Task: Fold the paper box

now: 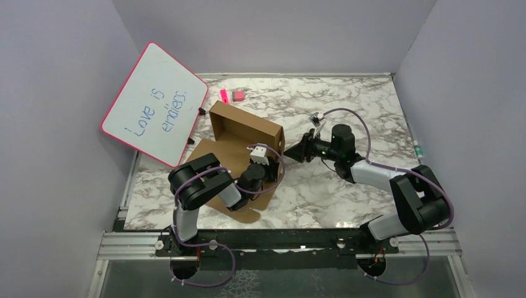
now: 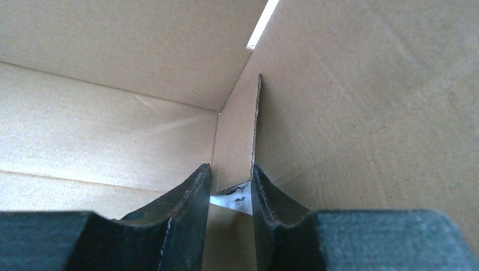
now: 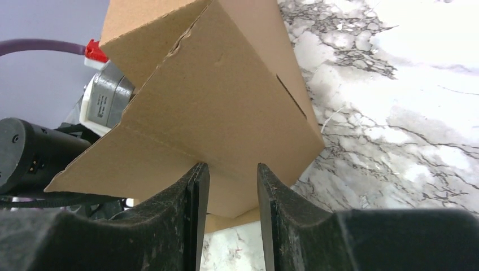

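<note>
Paper box point(image 1: 245, 127) sits centre-left in the top view on the counter point(image 1: 347, 186), half erected: walls up at the back, flat panel lying toward the lower left under the left arm, whiteboard point(image 1: 155, 102) at upper left. Left gripper point(image 2: 230, 169) is inside the box by a corner, jaws partly apart, a thin cardboard edge against its right finger point(image 2: 271, 197), not pinched. Right gripper point(image 3: 230, 166) is at the box's outer wall near the right corner, jaws partly apart, nothing clamped.
</note>
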{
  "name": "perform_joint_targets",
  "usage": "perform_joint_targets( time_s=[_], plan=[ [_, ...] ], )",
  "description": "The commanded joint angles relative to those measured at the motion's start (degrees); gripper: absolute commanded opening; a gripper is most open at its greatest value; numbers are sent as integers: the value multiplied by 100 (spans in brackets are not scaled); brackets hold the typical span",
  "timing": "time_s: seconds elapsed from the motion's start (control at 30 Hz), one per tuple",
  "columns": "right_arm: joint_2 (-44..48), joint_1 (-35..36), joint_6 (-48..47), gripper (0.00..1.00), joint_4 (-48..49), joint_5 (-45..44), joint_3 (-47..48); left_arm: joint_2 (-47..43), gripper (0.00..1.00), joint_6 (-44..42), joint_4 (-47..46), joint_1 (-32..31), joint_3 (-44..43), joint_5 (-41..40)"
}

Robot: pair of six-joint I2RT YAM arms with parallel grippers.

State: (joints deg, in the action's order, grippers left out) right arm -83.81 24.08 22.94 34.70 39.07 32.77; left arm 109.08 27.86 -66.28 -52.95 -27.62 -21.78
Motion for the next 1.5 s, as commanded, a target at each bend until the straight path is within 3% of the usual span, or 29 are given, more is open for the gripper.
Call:
perform_joint_targets(
  time_s=[0.0, 0.57, 0.9, 1.1, 1.3, 1.47],
  plan=[
    [126, 51, -151, 42, -195, -470, 149, -97, 34, 13, 242, 0, 4, 328],
    [72, 49, -414, 42, 113, -243, -370, -1812, 47, 45, 1864, -5, 642, 215],
    [24, 53, -230, 43, 297, -83, -388, -1632, 60, 63, 2390, -359, 650, 355],
    [97, 69, -74, 43, 368, -66, -357, -1327, 59, 82, 3143, -606, 286, -225],
    [74, 104, 31, 44, 441, -93, -301, -1181, 49, 70, 4034, -848, -144, -863],
    [19, 129, 53, 43, 476, -150, -313, -1270, 49, 208, 4329, -910, -236, -983]
  ],
)
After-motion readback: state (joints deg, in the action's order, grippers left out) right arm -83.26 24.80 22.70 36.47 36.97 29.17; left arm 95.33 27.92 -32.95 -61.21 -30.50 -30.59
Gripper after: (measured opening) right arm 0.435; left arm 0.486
